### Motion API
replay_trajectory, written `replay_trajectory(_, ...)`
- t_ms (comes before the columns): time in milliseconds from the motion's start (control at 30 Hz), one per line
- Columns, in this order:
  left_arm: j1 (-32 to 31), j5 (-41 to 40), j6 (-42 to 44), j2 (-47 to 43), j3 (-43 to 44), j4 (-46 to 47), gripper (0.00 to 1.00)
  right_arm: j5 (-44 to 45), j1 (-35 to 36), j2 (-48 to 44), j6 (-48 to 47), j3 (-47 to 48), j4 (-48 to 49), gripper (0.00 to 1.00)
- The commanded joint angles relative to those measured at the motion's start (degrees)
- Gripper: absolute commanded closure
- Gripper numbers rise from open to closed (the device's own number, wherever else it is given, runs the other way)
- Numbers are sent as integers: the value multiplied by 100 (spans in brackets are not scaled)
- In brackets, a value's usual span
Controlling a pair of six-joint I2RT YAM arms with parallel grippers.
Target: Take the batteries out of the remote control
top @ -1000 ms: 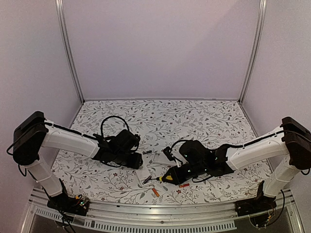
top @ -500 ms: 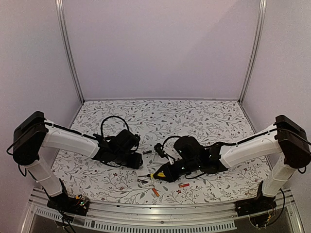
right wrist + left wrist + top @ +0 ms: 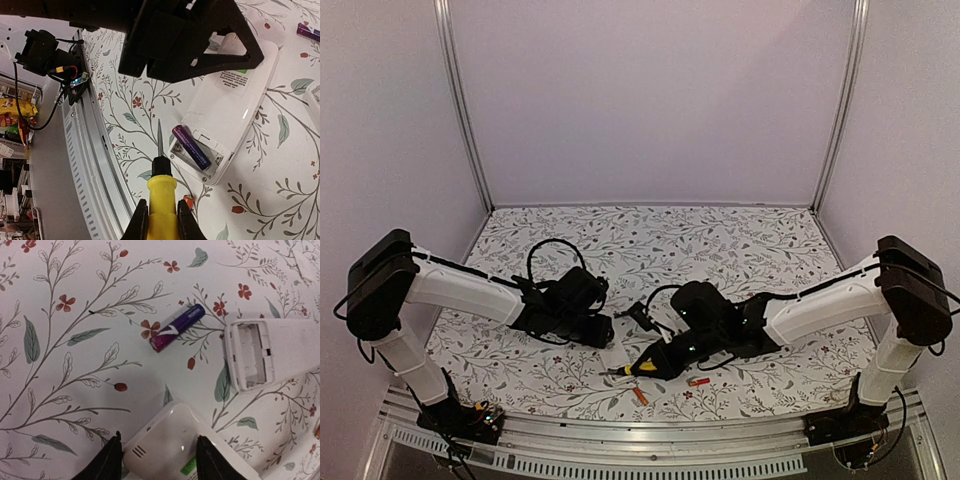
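Right gripper (image 3: 161, 222) shifted left, floral table (image 3: 720, 240), lilac walls (image 3: 650, 100)

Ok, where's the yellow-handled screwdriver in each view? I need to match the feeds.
Top external: low centre, the screwdriver is in the right gripper, tip toward the left.
Left wrist: not in it.
Right wrist: bottom centre, shaft pointing up, beside the open end of the remote.
Shared landmark: the white remote held by the left gripper.
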Motion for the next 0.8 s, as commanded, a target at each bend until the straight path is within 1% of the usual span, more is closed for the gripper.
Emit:
replay_trajectory(0,-129,21,34,158,-207,-687,51,412,-6,-626,121,-204,-53,100)
replay_trajectory(133,-125,26,35,200,-186,-676,51,939,-6,-949,220,-208,-565,100)
replay_trajectory(333,-128,31,51,197,-177,-683,51,1092,-6,-953,197,-362,-1021,100)
replay_trajectory(633,-129,35,31,190,-186,-691,51,1009,-82,-759,94,-407,-1194,100)
replay_trajectory(767,-127,35,29,191,-181,-709,51,687,-120,-645,42,-416,-1137,100)
